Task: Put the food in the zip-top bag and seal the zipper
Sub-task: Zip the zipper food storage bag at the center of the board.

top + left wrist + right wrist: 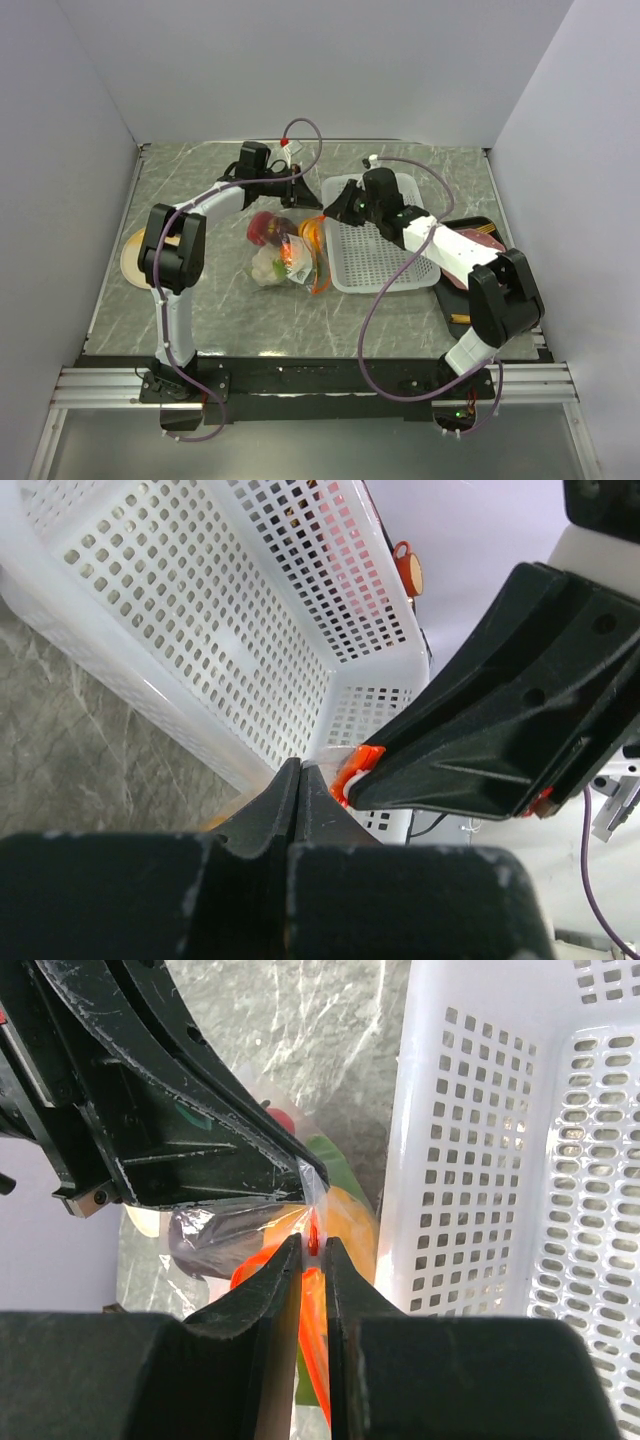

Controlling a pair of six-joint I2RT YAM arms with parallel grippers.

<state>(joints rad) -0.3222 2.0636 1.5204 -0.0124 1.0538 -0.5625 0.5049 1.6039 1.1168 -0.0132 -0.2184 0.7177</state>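
Note:
The clear zip-top bag (285, 258) lies on the table left of the basket, with food inside: a dark red piece (265, 229), a white cauliflower (268, 268) and an orange piece (350, 1222). Its orange-red zipper (318, 252) runs along the bag's right side. My left gripper (316, 202) is shut on the clear corner of the bag at the zipper's far end (350, 770). My right gripper (333, 211) is shut on the zipper (314, 1238) right beside it. In the right wrist view a dark purple ball (205, 1240) shows through the plastic.
A white perforated basket (375, 255) stands just right of the bag, touching distance from both grippers. A dark tray (480, 235) with pink items lies at the far right. A tan round plate (133, 255) lies at the left edge.

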